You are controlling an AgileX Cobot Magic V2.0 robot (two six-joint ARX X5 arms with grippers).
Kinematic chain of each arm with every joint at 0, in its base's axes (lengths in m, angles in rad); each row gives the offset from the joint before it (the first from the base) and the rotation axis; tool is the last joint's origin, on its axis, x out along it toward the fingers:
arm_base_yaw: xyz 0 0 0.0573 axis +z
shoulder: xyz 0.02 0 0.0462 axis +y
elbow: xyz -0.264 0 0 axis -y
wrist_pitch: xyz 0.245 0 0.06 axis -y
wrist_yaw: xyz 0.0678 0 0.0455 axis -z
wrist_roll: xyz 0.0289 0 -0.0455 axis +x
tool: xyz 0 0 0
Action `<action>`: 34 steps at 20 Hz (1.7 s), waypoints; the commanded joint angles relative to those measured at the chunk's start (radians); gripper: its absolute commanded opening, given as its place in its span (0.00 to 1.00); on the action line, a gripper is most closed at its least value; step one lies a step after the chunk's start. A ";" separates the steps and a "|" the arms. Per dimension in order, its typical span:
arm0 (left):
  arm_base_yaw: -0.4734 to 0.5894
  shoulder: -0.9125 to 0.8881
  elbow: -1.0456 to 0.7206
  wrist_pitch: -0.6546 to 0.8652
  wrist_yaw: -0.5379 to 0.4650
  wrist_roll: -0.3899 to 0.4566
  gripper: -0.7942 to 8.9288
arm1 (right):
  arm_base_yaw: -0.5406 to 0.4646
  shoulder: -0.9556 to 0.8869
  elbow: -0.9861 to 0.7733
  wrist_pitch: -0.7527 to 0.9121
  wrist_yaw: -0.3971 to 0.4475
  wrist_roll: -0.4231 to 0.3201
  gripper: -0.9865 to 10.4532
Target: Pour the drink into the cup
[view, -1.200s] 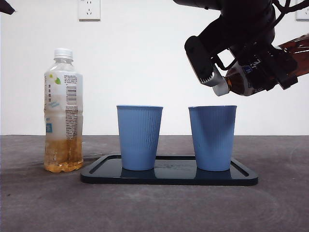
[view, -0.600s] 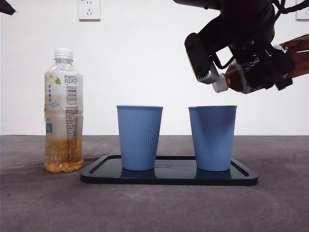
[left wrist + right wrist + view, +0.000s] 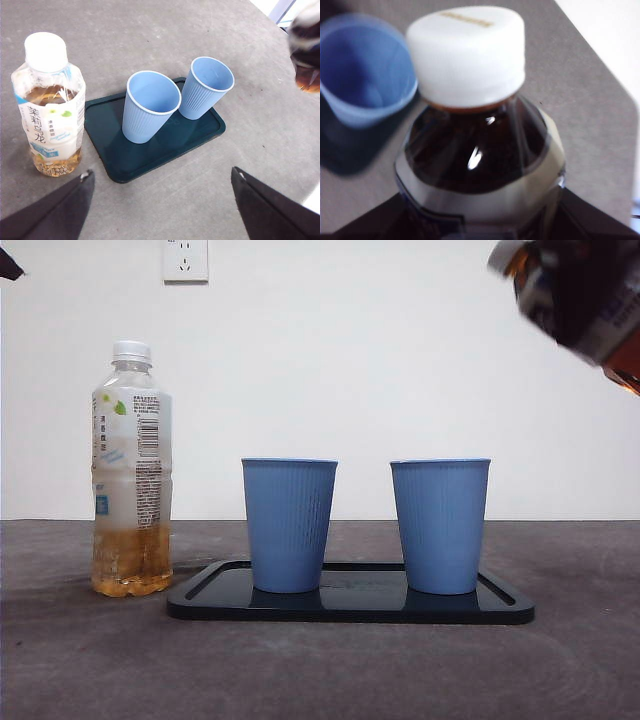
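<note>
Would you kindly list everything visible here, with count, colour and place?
Paper cups: two, blue, upright side by side on the tray, one nearer the tea bottle, the other beyond it.
Tray: one, dark, on the table.
Tea bottle: one, clear with amber drink and white cap, upright beside the tray.
Dark drink bottle: one, white cap on, held high above the table.
Wall socket: one, white, on the wall.
Left end effector: open, above the table.
Right end effector: shut on the dark drink bottle.
</note>
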 commanded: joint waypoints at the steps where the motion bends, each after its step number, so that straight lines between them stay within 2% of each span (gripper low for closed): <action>1: -0.004 0.005 0.016 0.008 -0.001 0.011 0.53 | -0.019 -0.070 -0.041 0.135 -0.016 0.091 0.26; 7: -0.004 0.005 0.016 0.008 -0.001 0.011 0.53 | -0.063 -0.215 -0.375 0.610 -0.020 0.205 0.26; 12: -0.004 0.005 0.016 0.008 -0.001 0.011 0.53 | -0.100 -0.210 -0.626 1.047 -0.071 0.257 0.26; 15: -0.004 0.005 0.016 0.008 -0.001 0.011 0.53 | -0.151 -0.190 -0.711 1.195 -0.092 0.280 0.26; 19: -0.004 0.006 0.016 0.009 -0.001 0.011 0.53 | -0.239 -0.117 -0.736 1.296 -0.218 0.298 0.26; 24: -0.004 0.006 0.016 0.023 -0.001 0.019 0.53 | -0.311 -0.016 -0.736 1.421 -0.306 0.307 0.26; 31: -0.004 0.006 0.016 0.028 -0.001 0.018 0.53 | -0.331 0.031 -0.736 1.423 -0.336 0.329 0.27; 34: -0.004 0.006 0.016 0.028 -0.001 0.014 0.53 | -0.331 0.030 -0.735 1.423 -0.336 0.329 0.39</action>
